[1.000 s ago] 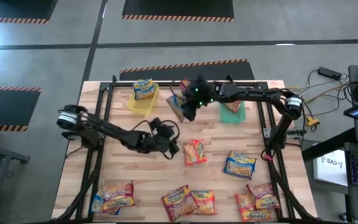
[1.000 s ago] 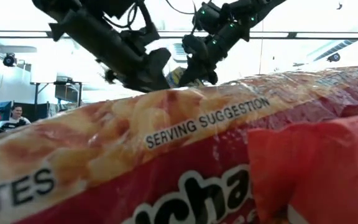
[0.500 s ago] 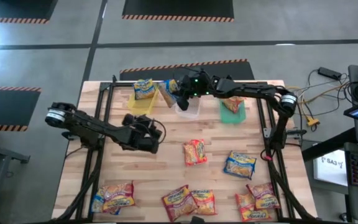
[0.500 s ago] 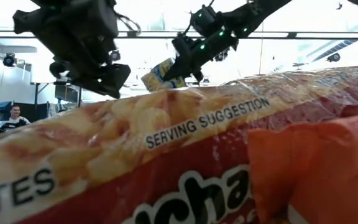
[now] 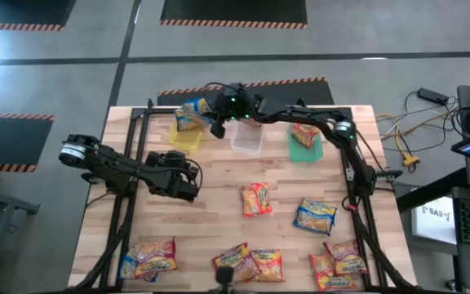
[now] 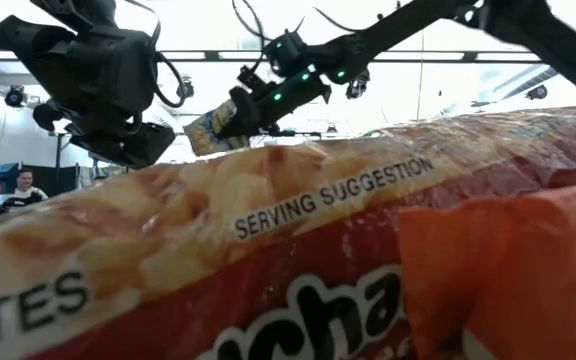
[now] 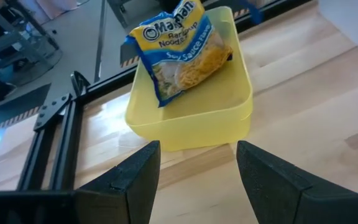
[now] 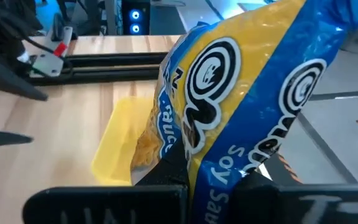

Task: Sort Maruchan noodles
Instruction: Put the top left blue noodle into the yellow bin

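I have the right gripper [image 5: 215,114] clamped on a glossy blue-and-yellow Maruchan soy sauce packet [image 8: 241,106], carried in the air right by the yellow plastic bin [image 5: 184,136], at the side facing the clear bin. It is not released yet.

Taking the yellow bin as my landmark, one blue-and-yellow packet [image 7: 179,53] already leans inside it. Just beside the yellow bin stands the clear plastic bin [image 5: 246,139]; I cannot tell that anything is in it. Past that, the green plastic bin [image 5: 306,147] holds a reddish-orange packet [image 5: 303,133].

My left gripper [image 7: 194,171] hangs near the yellow bin on its near side, fingers apart and holding nothing.

So I judge the sort as early: two packets binned, a third about to go. Well away from the yellow bin, loose packets lie on the wooden table [image 5: 219,220]: a red-orange packet [image 5: 255,198] mid-table, a blue-and-yellow one [image 5: 314,216] beyond it, and clusters along the front edge, among them a pair at the left corner [image 5: 148,258], a middle group [image 5: 247,264] and a right group [image 5: 337,261]. Most of the work is left.
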You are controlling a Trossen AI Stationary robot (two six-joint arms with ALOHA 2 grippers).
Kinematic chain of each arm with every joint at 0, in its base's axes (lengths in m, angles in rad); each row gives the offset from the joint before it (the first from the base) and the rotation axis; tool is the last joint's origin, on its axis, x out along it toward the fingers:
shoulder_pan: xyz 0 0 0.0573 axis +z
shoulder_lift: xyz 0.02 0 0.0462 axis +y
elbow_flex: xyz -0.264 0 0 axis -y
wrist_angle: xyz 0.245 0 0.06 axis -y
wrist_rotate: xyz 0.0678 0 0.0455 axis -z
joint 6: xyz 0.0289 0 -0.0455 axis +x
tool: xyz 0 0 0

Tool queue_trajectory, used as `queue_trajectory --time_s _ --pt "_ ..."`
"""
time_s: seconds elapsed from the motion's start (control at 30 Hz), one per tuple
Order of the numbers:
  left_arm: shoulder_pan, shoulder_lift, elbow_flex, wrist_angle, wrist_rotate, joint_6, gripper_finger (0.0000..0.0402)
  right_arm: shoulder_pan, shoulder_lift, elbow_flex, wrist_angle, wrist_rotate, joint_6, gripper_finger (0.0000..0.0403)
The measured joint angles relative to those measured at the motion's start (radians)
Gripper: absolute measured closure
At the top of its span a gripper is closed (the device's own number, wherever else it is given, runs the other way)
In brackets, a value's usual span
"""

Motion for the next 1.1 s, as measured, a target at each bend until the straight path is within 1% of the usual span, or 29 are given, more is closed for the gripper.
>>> queue_trajectory --time_s 0.2,0.4,0.5,0.6,0.73,0.9,1.1 --pt "0.000 0.000 -0.007 -0.025 0.005 -0.002 0.0206 -0.020 0.154 0.226 -0.085 -0.018 -0.053 0.0394" --pt "0.000 0.000 -0.010 -0.038 0.017 -0.005 0.0206 -0.042 0.295 0.398 -0.153 -0.021 -0.092 0.0394" --pt "0.000 0.000 -0.011 -0.044 0.021 -0.005 0.0206 -0.051 0.357 0.485 -0.197 -0.065 -0.114 0.0394" --pt "0.000 -0.001 -0.011 -0.050 0.023 -0.007 0.0206 -0.053 0.372 0.489 -0.201 -0.086 -0.161 0.0394" --pt "0.000 -0.006 -0.013 -0.073 0.031 -0.031 0.0206 -0.056 0.369 0.488 -0.300 -0.090 -0.245 0.0394" --pt "0.000 -0.022 -0.013 -0.085 0.042 -0.034 0.0206 -0.060 0.351 0.489 -0.459 -0.091 -0.264 0.0394" --pt "0.000 -0.059 -0.013 -0.090 0.042 -0.033 0.0206 -0.061 0.316 0.489 -0.608 -0.089 -0.264 0.0394"
